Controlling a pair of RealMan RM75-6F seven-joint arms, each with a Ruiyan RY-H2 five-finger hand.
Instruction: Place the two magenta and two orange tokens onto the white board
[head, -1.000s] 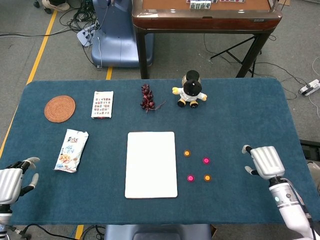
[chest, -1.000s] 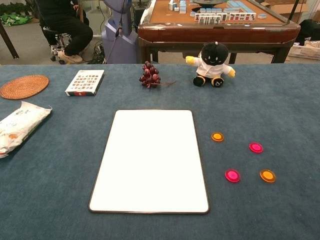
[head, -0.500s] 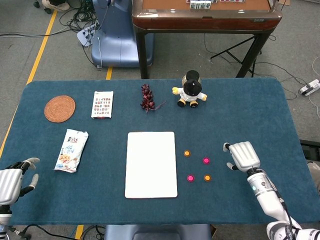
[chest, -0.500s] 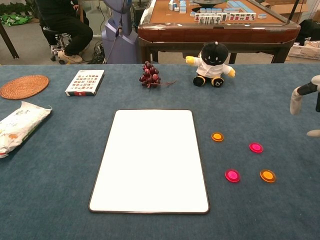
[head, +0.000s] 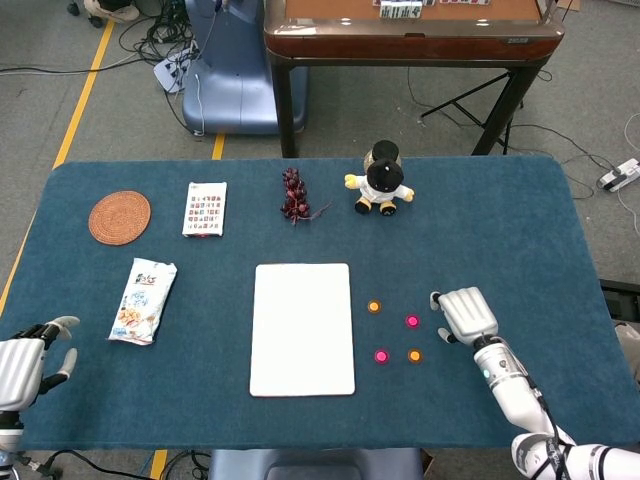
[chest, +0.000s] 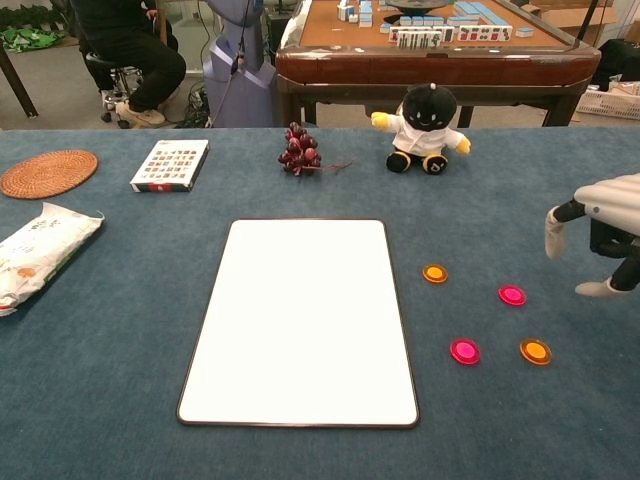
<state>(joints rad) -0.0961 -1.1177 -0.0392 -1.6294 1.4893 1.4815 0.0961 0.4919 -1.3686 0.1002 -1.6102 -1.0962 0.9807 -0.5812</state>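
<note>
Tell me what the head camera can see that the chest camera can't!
Only the head view shows the left robot hand at the table's near corner, empty with fingers apart, and the floor's yellow line. Only the chest view shows a seated person. Both show the board, still bare, the four tokens beside it, the open right robot hand, the snack bag, coaster, grapes and plush toy.
</note>
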